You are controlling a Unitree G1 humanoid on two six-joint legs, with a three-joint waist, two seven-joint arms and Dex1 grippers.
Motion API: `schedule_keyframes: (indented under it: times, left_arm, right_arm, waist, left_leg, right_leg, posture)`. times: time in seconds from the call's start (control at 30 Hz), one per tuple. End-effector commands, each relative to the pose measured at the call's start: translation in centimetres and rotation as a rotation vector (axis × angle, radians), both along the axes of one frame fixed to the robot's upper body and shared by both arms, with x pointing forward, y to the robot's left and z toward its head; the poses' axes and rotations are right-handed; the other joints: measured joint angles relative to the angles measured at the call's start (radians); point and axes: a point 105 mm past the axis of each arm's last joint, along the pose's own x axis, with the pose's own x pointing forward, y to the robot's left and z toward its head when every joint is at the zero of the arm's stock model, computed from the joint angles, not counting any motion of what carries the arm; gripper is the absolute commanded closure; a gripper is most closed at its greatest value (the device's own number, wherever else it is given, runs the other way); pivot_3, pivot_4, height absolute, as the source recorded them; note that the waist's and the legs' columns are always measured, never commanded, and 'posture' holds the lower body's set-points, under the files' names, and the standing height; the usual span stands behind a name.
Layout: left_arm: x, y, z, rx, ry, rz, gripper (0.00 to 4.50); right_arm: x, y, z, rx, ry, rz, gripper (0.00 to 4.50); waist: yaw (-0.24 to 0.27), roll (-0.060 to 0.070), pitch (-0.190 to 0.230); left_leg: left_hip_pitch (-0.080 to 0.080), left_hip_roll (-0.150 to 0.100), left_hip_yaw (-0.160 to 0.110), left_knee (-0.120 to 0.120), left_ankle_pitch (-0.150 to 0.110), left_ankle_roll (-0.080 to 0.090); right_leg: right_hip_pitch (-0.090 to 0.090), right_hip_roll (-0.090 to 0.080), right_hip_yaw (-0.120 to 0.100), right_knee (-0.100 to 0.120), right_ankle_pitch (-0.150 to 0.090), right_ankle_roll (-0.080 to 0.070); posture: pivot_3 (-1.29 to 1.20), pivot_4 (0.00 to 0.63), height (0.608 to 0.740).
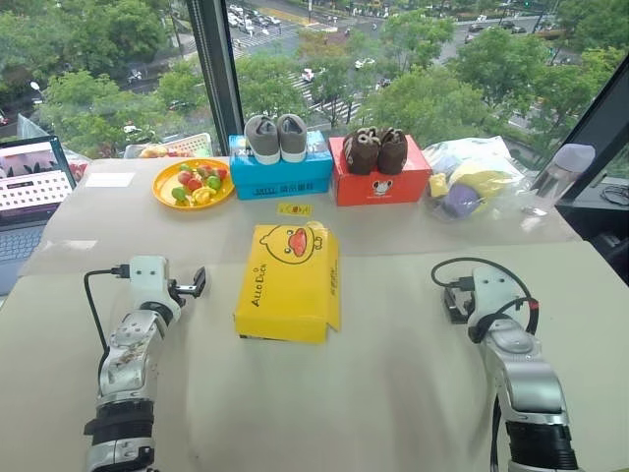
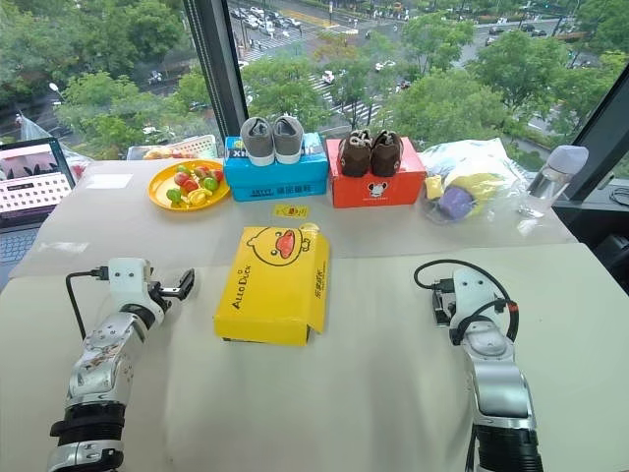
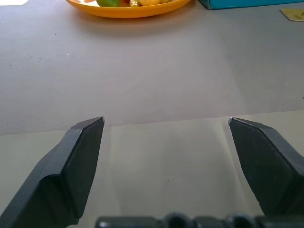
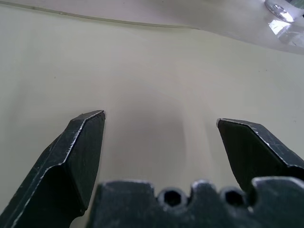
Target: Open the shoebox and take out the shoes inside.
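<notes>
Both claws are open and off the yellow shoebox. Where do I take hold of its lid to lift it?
Probably the lid's right edge on the shoebox, approached from the right. The lid lies shut and flat, its skirt stands out there, and the duck-face end faces away. Which side the hinge is on cannot be seen. The left claw sits closer to the box than the right claw.

I see grey shoes (image 1: 276,137) on a blue box (image 1: 280,175), brown shoes (image 1: 374,149) on a red box (image 1: 378,180), a fruit plate (image 1: 193,183) beside them, and a laptop (image 1: 32,190) at the worktop's (image 1: 393,383) left edge.
</notes>
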Motion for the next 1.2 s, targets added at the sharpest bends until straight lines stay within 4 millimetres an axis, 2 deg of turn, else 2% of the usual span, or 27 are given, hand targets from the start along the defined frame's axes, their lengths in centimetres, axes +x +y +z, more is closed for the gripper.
schedule_keyframes:
  times: [0.03,0.1,0.2,0.33,0.4,0.5,0.63,0.7,0.73,0.8,0.9,0.93,1.0,1.03,1.13,1.17,1.2]
  left_arm:
    - [0.0,0.4,0.7,0.001,-0.025,-0.028,0.0]
    - [-0.5,-0.4,1.5,0.015,-0.032,-0.176,0.0]
    - [-2.3,-0.8,3.0,0.082,-0.03,-0.401,0.0]
    - [-6.0,-0.2,5.2,0.189,0.088,-0.68,0.0]
    - [-9.2,-0.2,6.7,0.23,0.193,-0.86,0.0]
    - [-11.6,-0.1,8.0,0.234,0.261,-0.984,0.0]
    - [-11.7,0.9,8.5,0.245,0.242,-0.965,0.0]
    - [-11.6,0.8,8.7,0.246,0.224,-0.964,0.0]
    - [-11.4,0.7,8.8,0.24,0.195,-0.957,0.0]
    - [-11.1,0.6,8.9,0.223,0.147,-0.94,0.0]
    - [-11.1,0.5,8.8,0.201,0.136,-0.944,0.0]
    - [-11.2,0.5,8.9,0.182,0.136,-0.95,0.0]
    - [-11.5,0.6,9.0,0.157,0.146,-0.964,0.0]
    - [-11.6,0.8,8.8,0.162,0.162,-0.965,0.0]
    - [-12.1,1.2,8.0,0.191,0.22,-0.981,0.0]
    - [-12.2,1.3,7.8,0.196,0.23,-0.983,0.0]
    - [-12.2,1.4,7.7,0.201,0.234,-0.982,0.0]
  right_arm:
    - [-0.3,-0.6,0.6,-0.02,-0.022,-0.025,0.1]
    - [0.0,-0.3,0.7,-0.022,-0.025,-0.012,0.1]
    - [0.3,-0.3,1.1,-0.034,-0.026,0.008,0.1]
    - [1.1,0.1,2.2,-0.058,-0.026,0.1,0.1]
    - [1.7,0.8,3.4,-0.07,-0.028,0.197,0.1]
    - [2.2,1.7,4.6,-0.056,-0.036,0.296,0.1]
    - [2.2,4.7,5.9,-0.017,-0.01,0.511,0.1]
    - [2.2,5.3,6.2,-0.009,0.001,0.562,0.1]
    - [1.9,6.2,6.3,-0.007,0.021,0.637,0.1]
    - [0.1,9.2,5.8,-0.027,0.111,0.893,0.1]
    - [-1.8,11.2,5.6,-0.035,0.177,1.1,0.1]
    - [-2.0,11.9,5.8,-0.038,0.177,1.158,0.49]
    - [-2.5,13.3,6.1,-0.056,0.176,1.269,0.76]
    - [-2.7,14.0,6.0,-0.067,0.179,1.314,1.29]
    - [-2.5,15.8,5.5,-0.108,0.197,1.406,1.97]
    - [-2.3,16.4,5.0,-0.129,0.21,1.424,2.53]
    - [-2.0,16.8,4.4,-0.153,0.223,1.435,2.73]
  waist:
    - [0.0,0.0,0.0]
    - [-0.001,0.0,0.0]
    - [-0.008,0.0,0.0]
    - [-0.018,0.0,0.001]
    - [-0.019,0.001,0.002]
    - [-0.022,0.003,0.005]
    - [-0.013,0.007,0.008]
    - [-0.011,0.007,0.009]
    - [-0.011,0.007,0.009]
    - [-0.01,0.007,0.009]
    - [-0.013,0.005,0.012]
    - [-0.015,0.003,0.013]
    - [-0.019,0.003,0.014]
    - [-0.019,0.003,0.014]
    - [-0.016,0.003,0.015]
    - [-0.015,0.003,0.015]
    - [-0.015,0.003,0.015]
  left_leg:
    - [0.0,0.0,0.0,0.0,0.0,0.0]
    - [0.0,0.0,0.0,0.0,0.0,0.0]
    - [0.0,0.001,0.0,0.0,0.0,0.0]
    - [-0.002,0.001,0.001,0.0,0.0,-0.001]
    - [-0.002,0.002,0.001,0.0,0.0,-0.001]
    - [-0.003,0.002,0.002,0.0,0.0,0.0]
    - [-0.002,0.002,0.003,0.0,-0.002,0.002]
    - [-0.003,0.003,0.002,0.0,-0.002,0.004]
    - [-0.003,0.003,0.002,0.0,-0.002,0.004]
    - [-0.003,0.003,0.002,0.001,-0.002,0.003]
    - [-0.003,0.002,0.003,0.001,-0.003,0.005]
    - [-0.003,0.003,0.002,0.001,-0.003,0.005]
    - [-0.003,0.003,0.003,0.001,-0.003,0.004]
    - [-0.003,0.003,0.003,0.001,-0.002,0.004]
    - [-0.003,0.003,0.003,0.001,-0.002,0.004]
    - [-0.003,0.003,0.003,0.001,-0.002,0.003]
    - [-0.002,0.003,0.003,0.001,-0.001,0.001]
  right_leg:
    - [0.0,0.0,0.0,0.0,0.0,0.0]
    - [0.0,0.0,0.0,0.0,0.0,0.0]
    - [-0.001,0.001,0.0,0.0,0.0,0.0]
    - [-0.003,0.001,0.0,0.0,0.0,0.0]
    - [-0.003,0.001,0.0,-0.001,-0.001,0.0]
    - [-0.004,0.002,0.002,-0.001,-0.001,0.001]
    - [-0.005,0.002,0.002,0.0,-0.002,0.001]
    - [-0.005,0.003,0.001,0.0,-0.002,0.0]
    - [-0.004,0.003,0.0,0.0,-0.002,0.0]
    - [-0.004,0.003,0.0,0.0,-0.001,0.0]
    - [-0.003,0.002,0.001,-0.001,-0.001,0.0]
    - [-0.003,0.002,0.0,-0.001,-0.001,0.0]
    - [-0.004,0.003,0.001,-0.001,-0.001,0.0]
    - [-0.004,0.002,0.002,-0.001,-0.001,0.001]
    - [-0.004,0.003,0.001,-0.001,-0.001,0.0]
    - [-0.004,0.003,0.001,-0.001,-0.001,0.0]
    - [-0.004,0.003,0.001,-0.001,-0.001,0.0]
  posture:
    - [0.0,0.15,0.731]
    - [0.0,0.15,0.731]
    - [0.0,0.15,0.731]
    - [0.0,0.15,0.731]
    - [0.0,0.15,0.731]
    - [0.0,0.15,0.731]
    - [0.0,0.15,0.731]
    - [0.0,0.15,0.731]
    - [0.0,0.15,0.731]
    - [0.0,0.15,0.731]
    - [0.0,0.15,0.731]
    - [0.0,0.15,0.731]
    - [0.0,0.15,0.731]
    - [0.0,0.15,0.731]
    - [0.0,0.15,0.731]
    - [0.0,0.15,0.731]
    - [0.0,0.15,0.731]
